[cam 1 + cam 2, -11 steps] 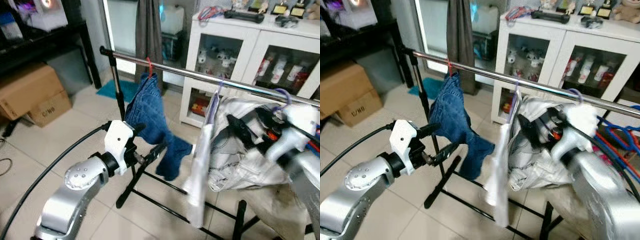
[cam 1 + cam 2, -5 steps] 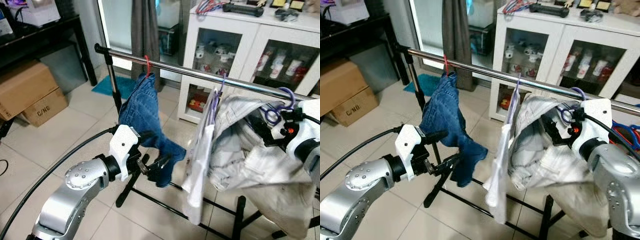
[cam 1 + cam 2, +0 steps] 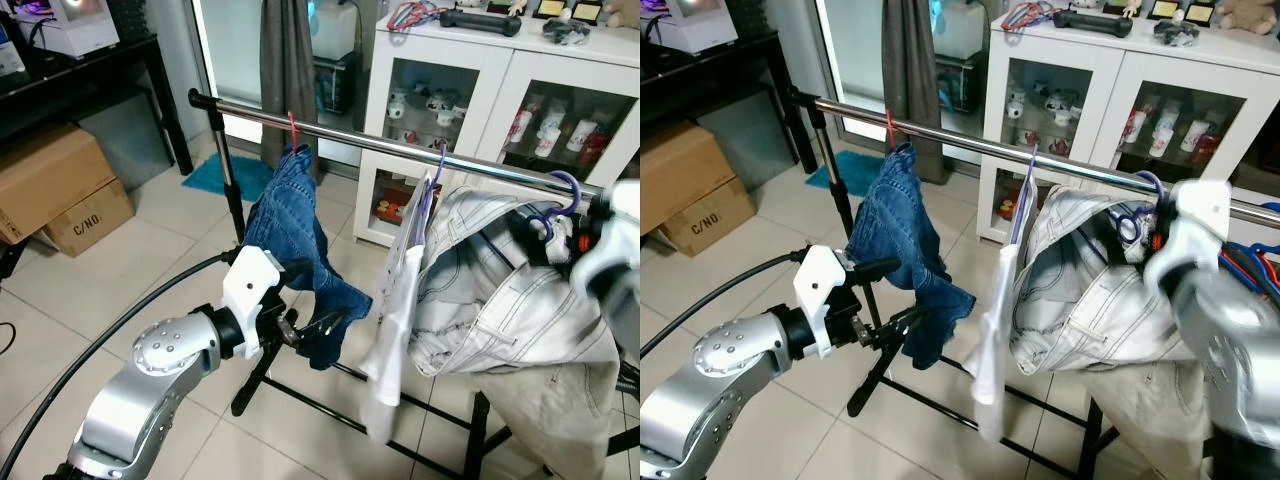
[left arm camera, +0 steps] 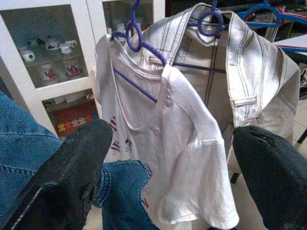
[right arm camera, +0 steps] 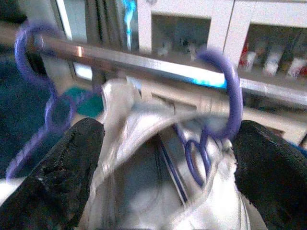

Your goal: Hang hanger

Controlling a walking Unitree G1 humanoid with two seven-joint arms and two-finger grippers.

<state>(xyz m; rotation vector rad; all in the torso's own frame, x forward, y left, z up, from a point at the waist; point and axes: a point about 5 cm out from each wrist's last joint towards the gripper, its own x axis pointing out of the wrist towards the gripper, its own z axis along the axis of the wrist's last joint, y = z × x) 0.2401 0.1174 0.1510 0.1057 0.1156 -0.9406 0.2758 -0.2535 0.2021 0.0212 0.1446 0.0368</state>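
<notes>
Hook: purple hanger (image 5: 225, 103) already lay over the rail (image 3: 400, 148), just beyond the right tool (image 3: 1170, 245).
Right tool: fingers spread, gripping nothing.
Left tool (image 3: 315, 325): spread, farther left.

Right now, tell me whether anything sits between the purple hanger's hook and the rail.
Nothing visible does. The purple hanger with the white jeans has its hook already curled over the rail, with no garment or other hanger between them. The right tool is open just behind it, fingers on either side.

Purple hanger (image 3: 561, 196) now hooked over rail (image 3: 400, 150); right claw (image 5: 163, 158) released, fingers apart.
</notes>
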